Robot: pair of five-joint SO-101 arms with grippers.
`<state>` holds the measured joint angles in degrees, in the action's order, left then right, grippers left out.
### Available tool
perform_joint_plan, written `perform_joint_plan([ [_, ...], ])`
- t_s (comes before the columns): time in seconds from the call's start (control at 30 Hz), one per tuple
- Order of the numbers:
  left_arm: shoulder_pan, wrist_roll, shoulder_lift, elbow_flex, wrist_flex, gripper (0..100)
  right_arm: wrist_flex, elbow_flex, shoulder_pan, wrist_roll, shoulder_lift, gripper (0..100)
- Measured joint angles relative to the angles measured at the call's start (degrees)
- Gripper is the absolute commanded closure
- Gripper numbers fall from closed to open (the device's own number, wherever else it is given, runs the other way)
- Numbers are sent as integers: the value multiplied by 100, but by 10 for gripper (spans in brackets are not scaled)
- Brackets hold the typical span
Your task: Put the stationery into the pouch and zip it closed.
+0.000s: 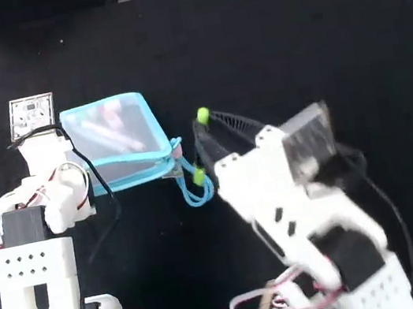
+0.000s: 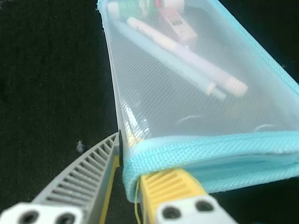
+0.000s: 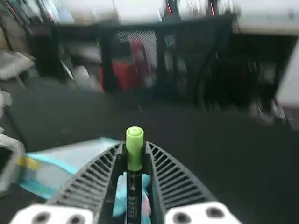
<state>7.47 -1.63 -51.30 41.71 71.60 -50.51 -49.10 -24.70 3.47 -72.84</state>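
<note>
A light blue mesh pouch lies on the black table, with pens and other stationery inside it. My left gripper is shut on the pouch's near left corner, which is pinched between the grey finger and the yellow pad. My right gripper hovers just right of the pouch, shut on a black marker with green ends. In the high view, one green end points away and the other sits near the pouch's blue strap loop.
The table is covered with black cloth. In the high view, the small white square camera board on my left wrist shows beside the pouch's far left corner. Shelves and clutter stand beyond the table's far edge.
</note>
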Motion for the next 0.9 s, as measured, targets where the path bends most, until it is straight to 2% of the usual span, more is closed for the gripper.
perform_joint_plan([
  [0.17,0,0,0,0,0,970,-747,659,738,0,1116,987],
  [0.63,0,0,0,0,0,970,-132,703,1749,0,3833,987],
  [0.9,0,0,0,0,0,970,-220,1758,2207,0,5574,987],
])
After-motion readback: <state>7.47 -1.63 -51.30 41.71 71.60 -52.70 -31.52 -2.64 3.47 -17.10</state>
